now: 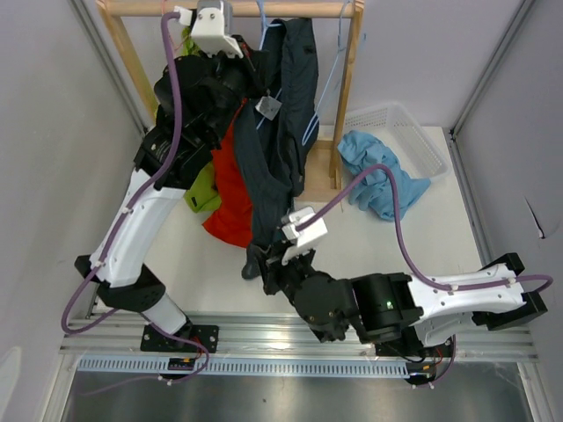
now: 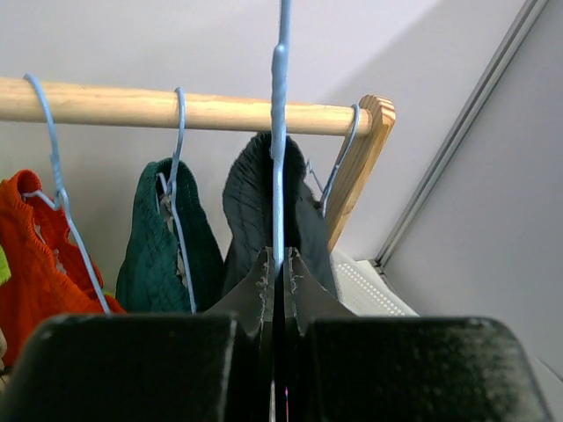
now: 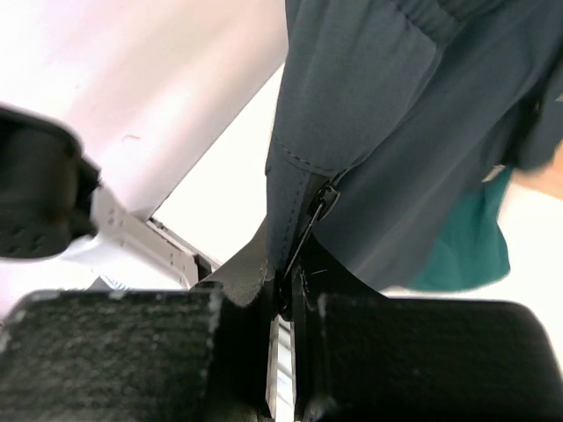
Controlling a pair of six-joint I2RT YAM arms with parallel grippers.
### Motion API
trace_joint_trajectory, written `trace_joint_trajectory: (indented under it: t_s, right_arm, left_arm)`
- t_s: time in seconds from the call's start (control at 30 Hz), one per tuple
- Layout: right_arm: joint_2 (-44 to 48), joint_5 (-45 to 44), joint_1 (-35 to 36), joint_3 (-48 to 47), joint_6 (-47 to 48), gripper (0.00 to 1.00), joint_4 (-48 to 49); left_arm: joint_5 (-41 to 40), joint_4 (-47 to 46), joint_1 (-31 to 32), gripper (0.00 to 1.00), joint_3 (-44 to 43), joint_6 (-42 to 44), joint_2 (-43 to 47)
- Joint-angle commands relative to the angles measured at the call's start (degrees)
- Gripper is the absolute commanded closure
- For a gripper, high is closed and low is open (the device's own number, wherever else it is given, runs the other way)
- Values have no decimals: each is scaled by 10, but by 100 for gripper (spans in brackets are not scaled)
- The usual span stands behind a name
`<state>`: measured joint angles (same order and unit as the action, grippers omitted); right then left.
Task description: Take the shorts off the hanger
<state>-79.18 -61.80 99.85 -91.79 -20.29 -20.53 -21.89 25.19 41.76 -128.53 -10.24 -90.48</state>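
The dark navy shorts (image 1: 281,132) hang long from a light blue hanger (image 2: 280,132) at the wooden rail (image 1: 290,9). My left gripper (image 1: 264,104) is shut on that hanger's wire, seen between the fingertips in the left wrist view (image 2: 280,264). My right gripper (image 1: 264,257) is shut on the navy shorts' lower edge (image 3: 369,176), pinched at the jaws (image 3: 286,286). Orange-red shorts (image 1: 230,193), lime green shorts (image 1: 201,189) and teal shorts (image 2: 167,237) hang left of the navy pair. The light blue shorts (image 1: 378,171) lie against the basket.
A white perforated basket (image 1: 413,132) stands at the back right beside the rack's wooden post (image 1: 347,79). An empty light blue hanger (image 1: 339,61) hangs at the rail's right end. Grey walls close in on both sides.
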Motion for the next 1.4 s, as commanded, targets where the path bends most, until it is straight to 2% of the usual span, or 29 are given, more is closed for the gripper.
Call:
trace_joint_trajectory:
  t_s: [0.0,0.2,0.3,0.37,0.4,0.43,0.47,0.5,0.53,0.63,0.67,0.77,0.83,0.93,1.07,1.2,1.27,1.37]
  right_arm:
    - [3,-38,61,32,-109,100,-86]
    - [31,-29,68,102,-210,100,-124]
    - [46,-10,49,142,-216,100,-108]
    - [44,15,30,152,-201,100,-77]
    - [39,21,7,148,-167,100,-65]
    - [26,26,-4,139,-146,100,-45]
    - [17,29,-13,107,-125,100,-39]
    - [6,33,-28,83,-103,100,-36]
    - [-16,31,-31,58,-51,100,-27]
    - [-46,21,-26,-62,43,100,9]
    - [-68,18,-22,-124,105,100,18]
    - [-119,24,-16,-241,182,100,28]
    - [-143,46,-17,-286,199,100,24]
    - [-194,66,-21,-348,200,100,0]
    - [-220,82,-45,-345,160,100,-58]
    - [-192,232,-124,-261,44,100,-101]
    - [-149,236,-124,-182,36,100,-62]
    - [-118,248,-143,-124,-5,100,-79]
  left_arm:
    - [-36,-79,-13,100,-98,53,-48]
    - [-45,-66,-14,100,-129,79,-66]
    - [-41,-55,-14,100,-124,53,-47]
    - [-33,-33,-13,100,-111,-18,-32]
    - [-34,-35,-13,100,-76,-74,4]
    - [-33,-57,-11,100,7,-99,31]
    - [-36,-93,-4,100,58,-119,63]
    - [-41,-188,2,100,158,-130,97]
    - [-45,-223,7,100,236,-144,144]
    - [-54,-221,17,100,273,-165,156]
    - [-60,-215,19,100,275,-169,149]
    - [-60,-234,21,100,317,-192,153]
    - [-53,-254,21,100,333,-217,155]
    - [-20,-270,21,100,314,-243,138]
    - [14,-239,21,100,264,-261,120]
    - [40,-226,20,100,216,-262,121]
    - [47,-215,19,100,198,-257,119]
    - [65,-206,14,100,167,-244,110]
